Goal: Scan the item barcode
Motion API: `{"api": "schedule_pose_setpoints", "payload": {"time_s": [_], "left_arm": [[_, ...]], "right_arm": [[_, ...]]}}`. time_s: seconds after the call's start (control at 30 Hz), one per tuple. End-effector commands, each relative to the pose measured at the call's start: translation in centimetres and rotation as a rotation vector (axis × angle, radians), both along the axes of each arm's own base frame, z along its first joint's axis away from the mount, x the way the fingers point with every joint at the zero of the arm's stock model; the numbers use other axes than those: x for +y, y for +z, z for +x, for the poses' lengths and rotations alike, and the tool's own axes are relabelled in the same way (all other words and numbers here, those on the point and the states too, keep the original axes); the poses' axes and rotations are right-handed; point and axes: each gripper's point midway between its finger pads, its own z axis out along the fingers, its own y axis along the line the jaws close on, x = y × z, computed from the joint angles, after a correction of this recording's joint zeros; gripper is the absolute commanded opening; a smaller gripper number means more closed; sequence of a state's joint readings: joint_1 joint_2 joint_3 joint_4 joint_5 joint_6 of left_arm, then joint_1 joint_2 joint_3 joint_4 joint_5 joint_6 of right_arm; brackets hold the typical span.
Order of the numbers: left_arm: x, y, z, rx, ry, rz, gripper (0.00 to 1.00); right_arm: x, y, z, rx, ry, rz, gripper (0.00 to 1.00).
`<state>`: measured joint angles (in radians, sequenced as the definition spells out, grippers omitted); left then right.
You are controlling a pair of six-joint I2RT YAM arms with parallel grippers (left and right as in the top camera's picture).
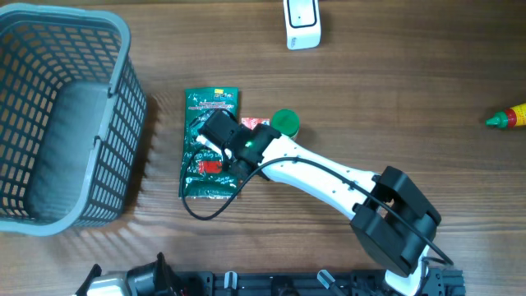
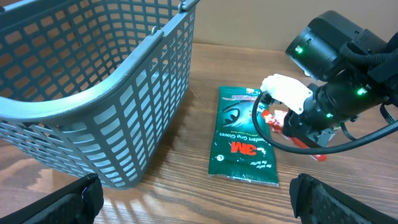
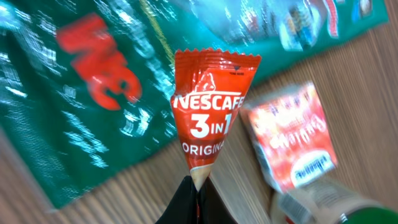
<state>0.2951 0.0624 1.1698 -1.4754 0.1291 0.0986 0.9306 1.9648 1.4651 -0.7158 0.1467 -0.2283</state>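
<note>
Right gripper (image 3: 198,190) is clenched on the bottom tip of a Nescafe sachet (image 3: 214,106), with the sachet fanning out above the fingers. It sits mid-table, over the right edge of the green 3M glove pack (image 2: 239,149) where the pack meets bare wood (cannot tell if it is lifted clear). A red packet (image 3: 291,144) lies just beside it on the wood, and a green-capped bottle (image 1: 286,122) is next to that.

The white scanner (image 1: 302,23) stands at the table's far edge, well apart from the sachet, with open wood between them. The grey basket (image 1: 127,123) fills the far-left corner, its wall near the pack's left edge and leaving only a narrow strip.

Left gripper (image 2: 196,196) is spread wide and grasps nothing, high at the near edge facing the basket. A small sauce bottle (image 1: 509,117) lies at the right edge. The table (image 1: 394,74) shows broad bare wood on that side.
</note>
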Motion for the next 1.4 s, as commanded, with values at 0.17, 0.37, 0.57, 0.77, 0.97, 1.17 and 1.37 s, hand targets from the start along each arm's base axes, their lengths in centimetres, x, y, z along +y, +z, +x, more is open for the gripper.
{"api": "schedule_pose_setpoints", "payload": {"time_s": [0.17, 0.37, 0.57, 0.77, 0.97, 1.17, 1.37], "left_arm": [[-0.2, 0.0, 0.0, -0.008, -0.007, -0.004, 1.00], [-0.2, 0.0, 0.0, -0.008, -0.007, -0.004, 1.00], [-0.2, 0.0, 0.0, -0.008, -0.007, -0.004, 1.00], [-0.2, 0.0, 0.0, -0.008, -0.008, -0.005, 1.00], [-0.2, 0.0, 0.0, -0.008, -0.007, -0.004, 1.00], [-0.2, 0.0, 0.0, -0.008, -0.007, -0.004, 1.00], [-0.2, 0.0, 0.0, -0.008, -0.007, -0.004, 1.00]], "right_arm": [[0.5, -2.5, -1.8, 0.115, 0.063, 0.003, 0.60], [-0.8, -2.5, -0.9, 0.064, 0.032, -0.066, 0.94], [-1.7, -2.9, -1.9, 0.114, 0.022, -0.094, 0.80], [-1.0, -4.0, -2.8, 0.151, 0.040, -0.045, 0.67], [-1.6, -5.5, -2.5, 0.119, 0.024, -0.047, 0.64], [-1.8, -6.7, -2.7, 0.130, 0.023, -0.061, 0.55], [-2.6, -8.6, -3.0, 0.153, 0.019, -0.114, 0.42]]}}
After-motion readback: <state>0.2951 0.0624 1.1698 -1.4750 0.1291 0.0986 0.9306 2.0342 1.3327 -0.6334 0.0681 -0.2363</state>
